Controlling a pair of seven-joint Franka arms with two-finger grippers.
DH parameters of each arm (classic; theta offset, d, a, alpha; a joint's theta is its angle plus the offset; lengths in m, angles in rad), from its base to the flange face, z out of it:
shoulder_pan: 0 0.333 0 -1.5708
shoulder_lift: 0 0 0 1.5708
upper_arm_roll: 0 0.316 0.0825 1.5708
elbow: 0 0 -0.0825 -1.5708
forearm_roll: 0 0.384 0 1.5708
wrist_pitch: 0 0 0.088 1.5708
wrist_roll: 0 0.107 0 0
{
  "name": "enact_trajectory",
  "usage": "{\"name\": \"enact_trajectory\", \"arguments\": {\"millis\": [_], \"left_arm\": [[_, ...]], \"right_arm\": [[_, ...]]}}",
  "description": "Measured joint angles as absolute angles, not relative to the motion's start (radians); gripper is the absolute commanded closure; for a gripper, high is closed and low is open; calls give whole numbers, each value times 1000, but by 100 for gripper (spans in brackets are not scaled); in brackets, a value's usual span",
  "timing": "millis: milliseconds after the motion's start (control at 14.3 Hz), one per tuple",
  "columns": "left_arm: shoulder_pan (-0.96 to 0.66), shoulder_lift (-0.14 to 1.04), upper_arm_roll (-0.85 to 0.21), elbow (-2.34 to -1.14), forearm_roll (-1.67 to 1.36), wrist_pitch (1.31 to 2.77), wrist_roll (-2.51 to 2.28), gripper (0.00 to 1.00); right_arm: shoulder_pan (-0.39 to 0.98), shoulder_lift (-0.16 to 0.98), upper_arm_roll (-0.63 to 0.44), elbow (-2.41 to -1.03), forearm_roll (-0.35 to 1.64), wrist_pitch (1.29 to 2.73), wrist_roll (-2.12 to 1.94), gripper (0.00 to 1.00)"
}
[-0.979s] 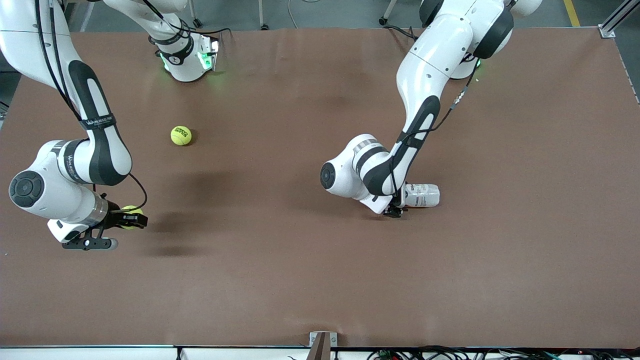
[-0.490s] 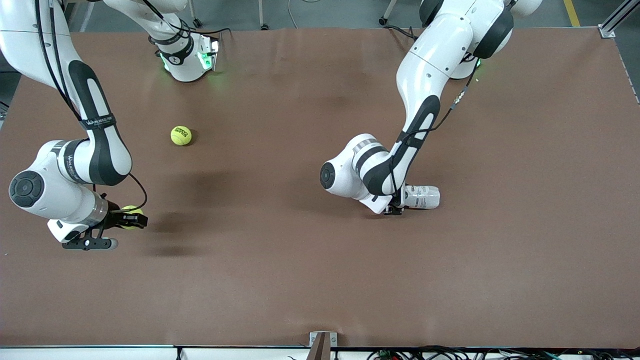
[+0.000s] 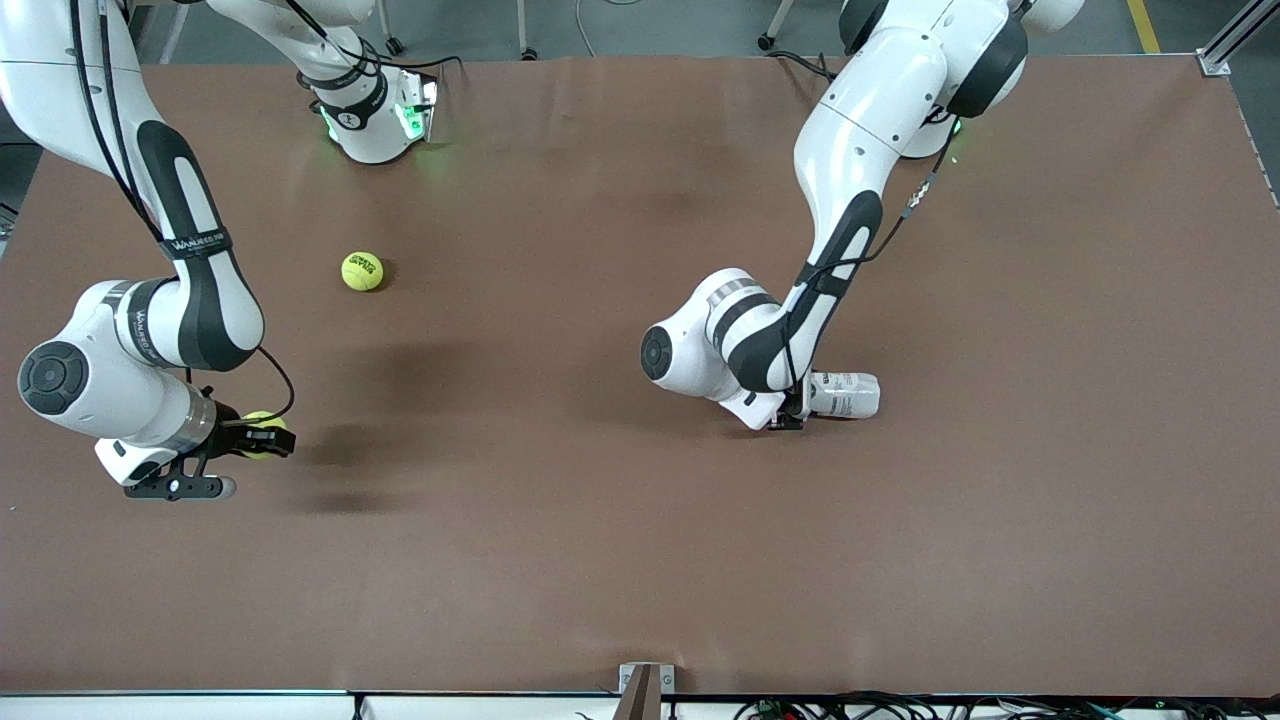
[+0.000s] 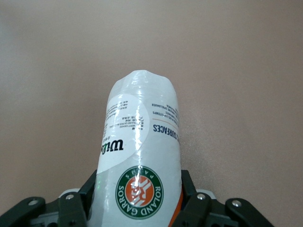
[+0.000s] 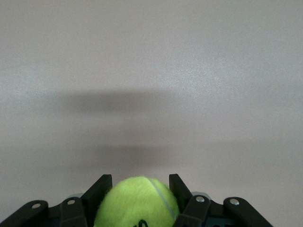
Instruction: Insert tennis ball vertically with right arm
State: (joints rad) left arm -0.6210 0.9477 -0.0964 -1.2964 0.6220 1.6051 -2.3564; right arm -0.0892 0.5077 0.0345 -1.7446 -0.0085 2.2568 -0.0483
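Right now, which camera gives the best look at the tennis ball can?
The left wrist view: the can fills the frame, label readable, the left gripper closing on its sides. The front view shows only its end lying on the table, partly hidden by the arm. The right wrist view misses it.

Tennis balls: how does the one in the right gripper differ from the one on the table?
The held tennis ball sits clamped in the right gripper, raised above the table. The loose tennis ball rests on the table, ungripped, nearer the robots' bases. Both are yellow-green.
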Motion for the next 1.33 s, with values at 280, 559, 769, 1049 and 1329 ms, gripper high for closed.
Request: {"name": "enact_trajectory", "arguments": {"millis": [280,559,769,1049,1329], "left_arm": [[-620,944,-97,-1290,611,1607,-2348,35],[-619,867,-98,-1264,505,1607,-2260,34],[-616,766,-98,-1261,420,1605,-2204,34],[-601,675,-99,-1259,240,1658,-2124,34],[-595,649,-99,-1260,80,1847,-2080,34]], "right_arm": [[-88,508,35,-1745,-9,2257,-48,62],[-88,508,35,-1745,-9,2258,-48,62],[-88,508,35,-1745,-9,2258,-48,62],[-87,508,36,-1744,-9,2258,-48,62],[-86,508,37,-1739,-8,2258,-48,62]]}}
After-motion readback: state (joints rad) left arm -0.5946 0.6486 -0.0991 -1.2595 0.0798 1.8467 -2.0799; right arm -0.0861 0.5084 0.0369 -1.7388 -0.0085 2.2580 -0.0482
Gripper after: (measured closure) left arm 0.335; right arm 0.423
